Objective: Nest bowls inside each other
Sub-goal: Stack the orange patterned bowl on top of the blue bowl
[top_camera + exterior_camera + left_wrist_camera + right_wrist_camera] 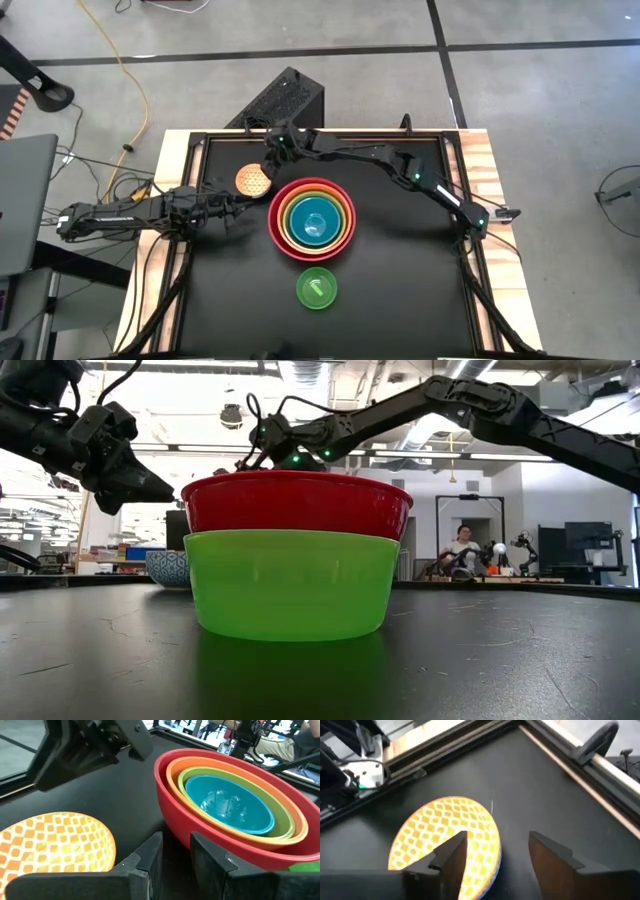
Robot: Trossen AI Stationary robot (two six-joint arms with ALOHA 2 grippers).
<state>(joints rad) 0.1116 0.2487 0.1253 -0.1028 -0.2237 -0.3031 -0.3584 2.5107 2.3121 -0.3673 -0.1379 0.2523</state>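
A nest of bowls, red (pixel 277 222), orange, lime green and blue (pixel 314 224), stands mid-table. A small bright green bowl (pixel 317 288) sits alone toward the near edge; in the low view it (pixel 290 582) fronts the red one (pixel 297 502). The patterned yellow bowl (pixel 254 179) rests on its base to the far left of the nest. My right gripper (pixel 497 840) hovers open above that bowl (pixel 445 832), at its far side, one finger over its hollow and the other outside it. My left gripper (pixel 176 845) waits at the left, a narrow gap between its fingers, pointing at the nest (pixel 235 805).
The black table top has a raised frame (pixel 320 131) along its far edge and wooden side strips (pixel 478 160). A dark box (pixel 285 100) stands on the floor behind the table. A person (pixel 462 550) sits far off in the room.
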